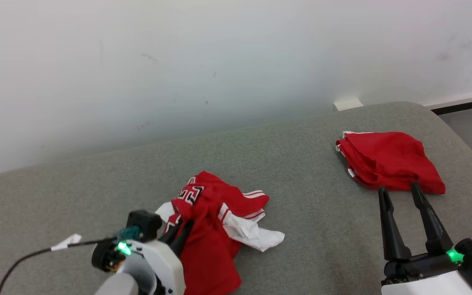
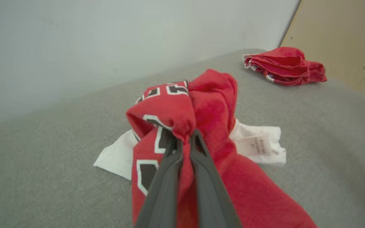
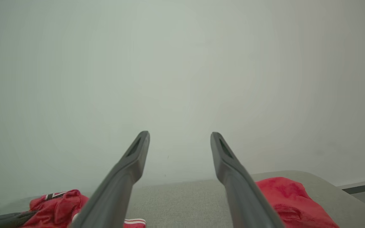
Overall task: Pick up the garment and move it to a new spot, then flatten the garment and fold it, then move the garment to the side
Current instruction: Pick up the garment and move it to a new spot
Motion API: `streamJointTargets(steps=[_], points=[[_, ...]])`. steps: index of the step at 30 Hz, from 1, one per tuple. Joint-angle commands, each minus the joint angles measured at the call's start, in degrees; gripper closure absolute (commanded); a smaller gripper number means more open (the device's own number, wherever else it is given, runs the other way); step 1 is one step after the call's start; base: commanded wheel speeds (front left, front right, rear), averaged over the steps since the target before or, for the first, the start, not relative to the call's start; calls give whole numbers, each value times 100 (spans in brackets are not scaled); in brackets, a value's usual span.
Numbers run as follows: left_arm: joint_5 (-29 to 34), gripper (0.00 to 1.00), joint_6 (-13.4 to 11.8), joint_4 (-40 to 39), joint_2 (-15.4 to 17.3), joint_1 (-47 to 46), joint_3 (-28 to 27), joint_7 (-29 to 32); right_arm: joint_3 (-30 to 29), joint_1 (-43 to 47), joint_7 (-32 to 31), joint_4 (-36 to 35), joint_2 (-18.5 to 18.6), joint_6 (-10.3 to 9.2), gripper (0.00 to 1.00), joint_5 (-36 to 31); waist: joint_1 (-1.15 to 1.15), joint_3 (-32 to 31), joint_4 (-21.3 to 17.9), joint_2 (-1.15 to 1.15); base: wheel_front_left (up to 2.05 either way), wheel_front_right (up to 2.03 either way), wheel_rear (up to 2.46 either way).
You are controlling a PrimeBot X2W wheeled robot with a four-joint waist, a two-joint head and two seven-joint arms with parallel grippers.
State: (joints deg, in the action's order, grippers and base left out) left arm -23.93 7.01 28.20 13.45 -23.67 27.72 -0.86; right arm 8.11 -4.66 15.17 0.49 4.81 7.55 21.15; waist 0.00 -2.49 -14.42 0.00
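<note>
Garment (image 2: 214, 101) in tight pinch of left gripper (image 2: 185, 136), on grey cushion (image 2: 43, 164)

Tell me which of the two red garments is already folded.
The plain red garment at the right of the grey surface, in neat layers. The other, a jersey with black-and-white lettering, is crumpled and pinched in the left tool.

Your left gripper (image 1: 182, 229) sat lower left, fingers pinched together on the crumpled red-and-white jersey (image 1: 215, 205). Your right gripper (image 1: 398, 188) stood lower right, fingers spread wide, tips at the near edge of a folded red garment (image 1: 387, 159). Both cloths lay on the grey cushion (image 1: 301, 164).
</note>
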Motion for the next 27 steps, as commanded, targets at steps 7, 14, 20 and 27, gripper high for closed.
streamJointTargets(steps=[7, 14, 20, 27], points=[[26, 0, 34, 1702, -397, -234, 196, -957, 168, -102, -5, 103, 92, -13, 0, 38, 0, 88, 86, 0, 0, 0, 0], [-68, 0, 39, 1839, -466, -557, 130, -1358, 196, -65, -5, 112, 94, -13, 0, 42, 0, 8, 382, 0, 0, 0, 0], [23, 0, -181, 1143, -243, -370, -138, -1426, 275, 3, -5, 109, 44, -13, 0, 55, 0, -49, 635, 0, 0, 0, 0], [136, 0, -747, -564, -28, 606, -937, -1428, 280, 91, -6, 122, 60, -13, 0, -13, 0, -58, 803, 0, 0, 0, 0]])
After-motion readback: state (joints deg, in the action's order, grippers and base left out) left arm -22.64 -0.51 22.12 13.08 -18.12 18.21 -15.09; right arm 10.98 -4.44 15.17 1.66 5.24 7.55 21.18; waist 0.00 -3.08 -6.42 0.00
